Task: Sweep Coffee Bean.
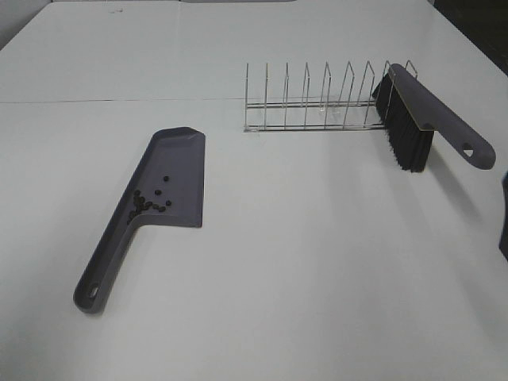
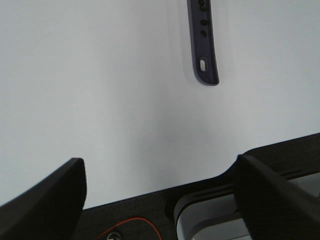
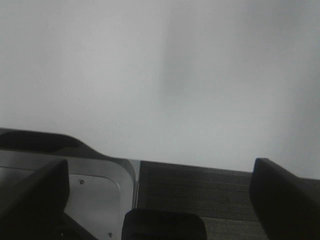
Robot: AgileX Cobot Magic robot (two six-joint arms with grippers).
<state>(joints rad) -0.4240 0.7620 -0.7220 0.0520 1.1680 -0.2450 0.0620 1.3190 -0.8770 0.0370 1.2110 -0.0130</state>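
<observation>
The coffee beans (image 1: 148,203) lie in a small cluster inside the grey-purple dustpan (image 1: 176,171), near where its handle starts. The dustpan lies flat at the left of the white table. A matching brush (image 1: 406,127) with black bristles leans on the right end of a wire rack (image 1: 317,103). In the left wrist view the dustpan's handle end (image 2: 205,55) with its hole lies ahead, and a few dark beans (image 2: 203,22) show on it. My left gripper (image 2: 160,165) is open and empty, back from the handle. My right gripper (image 3: 161,165) is open over the table's near edge, holding nothing.
The wire rack stands at the back right, with the brush handle (image 1: 467,148) sticking out past it. A dark shape (image 1: 504,226) shows at the right edge of the high view. Both wrist views show the table's front edge (image 3: 200,167) and dark parts of the robot's base below.
</observation>
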